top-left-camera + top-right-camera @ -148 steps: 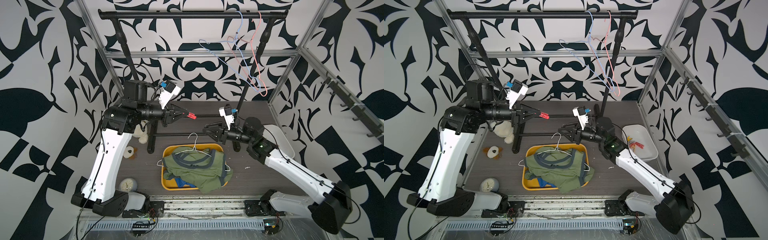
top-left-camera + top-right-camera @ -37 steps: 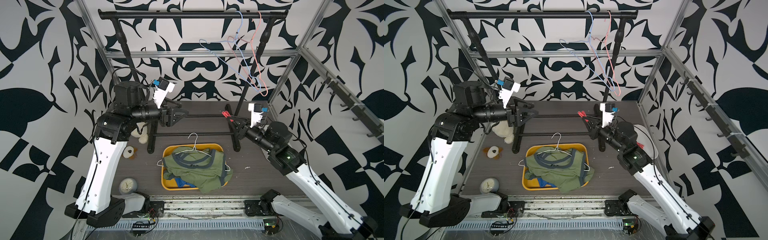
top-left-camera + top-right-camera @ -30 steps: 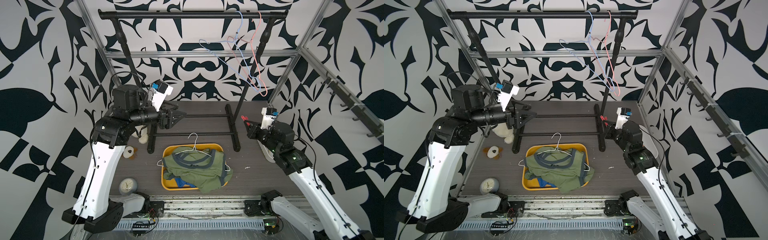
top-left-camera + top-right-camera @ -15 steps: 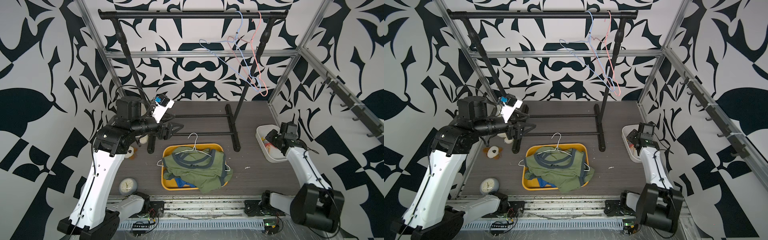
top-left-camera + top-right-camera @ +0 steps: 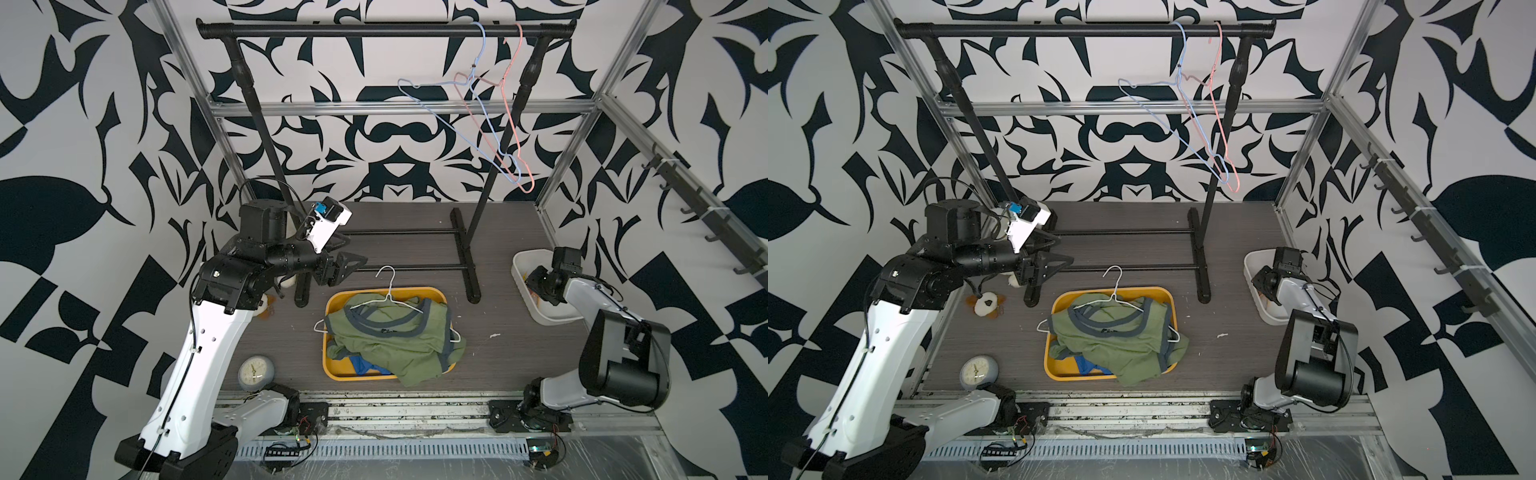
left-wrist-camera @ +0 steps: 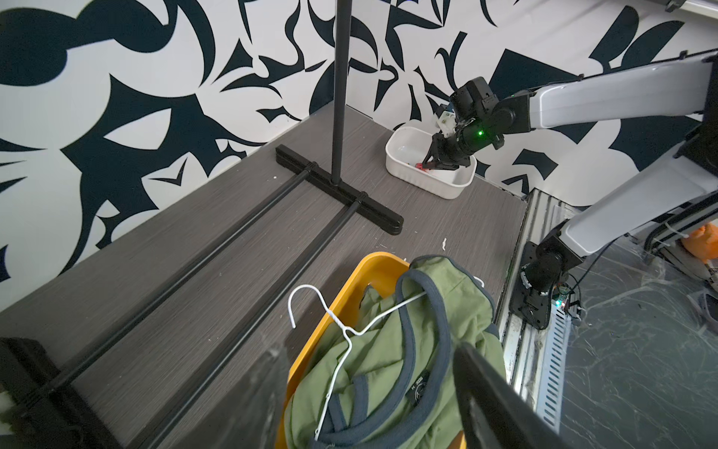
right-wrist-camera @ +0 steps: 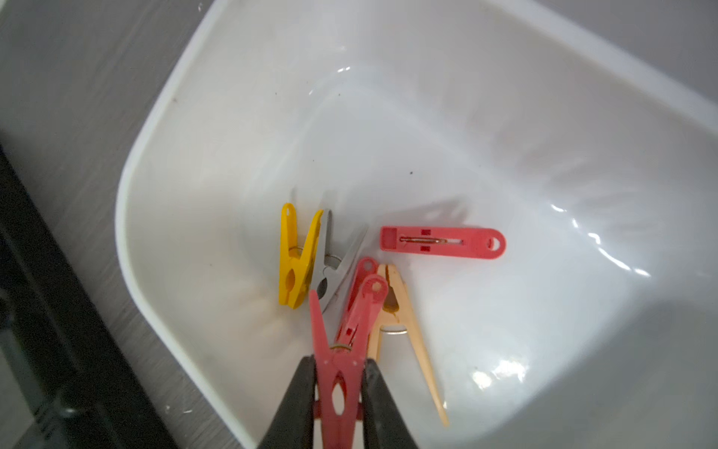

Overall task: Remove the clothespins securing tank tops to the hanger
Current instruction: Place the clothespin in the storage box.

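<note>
Clothespins (image 7: 295, 264) of coloured plastic seem off: we see five in the white tub (image 7: 388, 97), right end effector (image 7: 338, 362) pinching a red sixth (image 7: 335, 392), left end effector (image 5: 352, 251) wide.

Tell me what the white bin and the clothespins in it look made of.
White bin: glossy moulded plastic, judging by sharp glare and rounded corners. Clothespins: coloured plastic, duller sheen, moulded holes; their wire springs look like metal. The red clothespin in the right gripper looks the same.

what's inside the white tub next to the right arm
Yellow, grey, cream and flat red clothespins lie loose; another red is half hidden under the one the right gripper holds.
</note>
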Tool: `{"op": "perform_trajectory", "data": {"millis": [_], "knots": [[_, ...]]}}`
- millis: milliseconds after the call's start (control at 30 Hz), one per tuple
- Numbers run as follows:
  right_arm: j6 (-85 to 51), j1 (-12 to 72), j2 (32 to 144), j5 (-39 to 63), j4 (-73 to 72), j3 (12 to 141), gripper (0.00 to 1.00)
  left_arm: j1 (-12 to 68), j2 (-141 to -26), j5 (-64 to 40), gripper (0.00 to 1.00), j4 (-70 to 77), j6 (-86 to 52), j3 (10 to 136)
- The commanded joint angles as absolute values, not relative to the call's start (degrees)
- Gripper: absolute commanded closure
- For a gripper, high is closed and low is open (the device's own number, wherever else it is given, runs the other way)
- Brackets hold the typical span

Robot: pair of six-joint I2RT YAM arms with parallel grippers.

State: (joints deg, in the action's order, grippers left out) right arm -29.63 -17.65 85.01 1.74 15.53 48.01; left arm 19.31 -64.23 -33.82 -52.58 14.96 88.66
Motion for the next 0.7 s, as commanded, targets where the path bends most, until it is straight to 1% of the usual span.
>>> {"op": "perform_trajectory", "data": {"millis": [0, 33, 133, 267, 367, 500, 567, 667], "knots": [[-28.7, -17.9, 85.4, 3.1, 14.5, 51.0, 0.72, 19.4, -63.9, -34.2, 0.29, -53.1, 15.8, 88.1], [-28.9, -17.9, 85.6, 3.0, 14.9, 51.3, 0.69, 19.4, -63.9, -34.0, 0.29, -53.4, 15.9, 88.1], [-28.8, -17.9, 85.2, 2.5, 16.4, 52.1, 0.66, 19.4, -63.7, -33.6, 0.29, -53.9, 16.3, 88.2], [-27.7, -17.9, 81.9, 2.0, 18.5, 52.2, 0.64, 19.4, -63.1, -33.2, 0.28, -54.1, 16.3, 88.4], [-28.6, -17.9, 76.2, 3.1, 20.3, 50.8, 0.66, 19.4, -63.3, -33.0, 0.28, -54.5, 16.9, 89.2], [-32.8, -17.5, 65.4, 8.8, 19.4, 46.4, 0.68, 19.4, -64.3, -32.4, 0.27, -56.0, 17.8, 92.1], [-33.2, -16.3, 60.3, 9.7, 21.0, 45.7, 0.68, 19.4, -64.5, -32.2, 0.26, -56.9, 18.6, 93.1], [-34.1, -14.0, 54.2, 16.3, 20.6, 45.0, 0.7, 19.4, -64.7, -32.4, 0.25, -58.5, 19.8, 94.0]]}}
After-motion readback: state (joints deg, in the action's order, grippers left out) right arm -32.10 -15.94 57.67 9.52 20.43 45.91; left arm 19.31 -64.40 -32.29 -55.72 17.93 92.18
